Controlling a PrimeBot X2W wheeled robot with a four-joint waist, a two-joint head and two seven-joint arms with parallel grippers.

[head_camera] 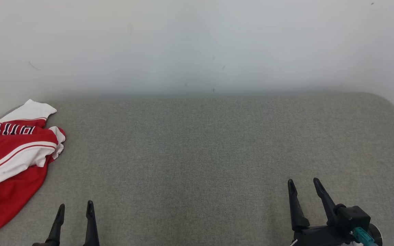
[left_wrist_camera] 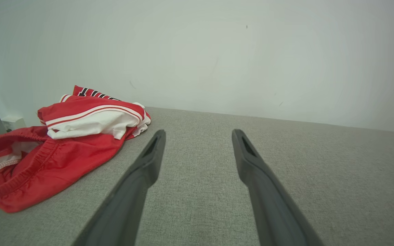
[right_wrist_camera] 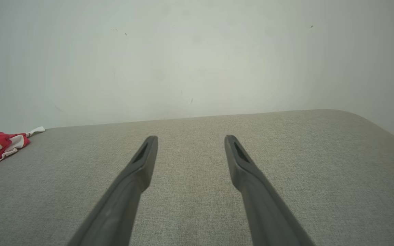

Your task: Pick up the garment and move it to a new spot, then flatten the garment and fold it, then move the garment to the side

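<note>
You had one garment to deal with: a crumpled red-and-white sports garment of thin jersey cloth (head_camera: 12,160), with white stripes and a band of dark lettering. It lay in a heap at the far left edge of the single grey woven-fabric padded surface (head_camera: 197,147), close to the plain white wall (head_camera: 197,44) behind it. In the left wrist view you could see a red elastic waistband at the garment's near end, with a folded red-and-white part piled on top.

Two grippers were in view, each with two long dark fingers, so four fingers in all. Your left gripper (head_camera: 75,204) stood at the lower left of the head view, released, its jaws spread and gripping nothing. The garment lay just to its left and ahead, touching neither finger. Your right gripper (head_camera: 303,181) stood at the lower right, likewise released and empty, well apart from the garment, with bare grey fabric between them. Both pairs of fingers pointed toward the wall. Their tips did not touch the fabric.
</note>
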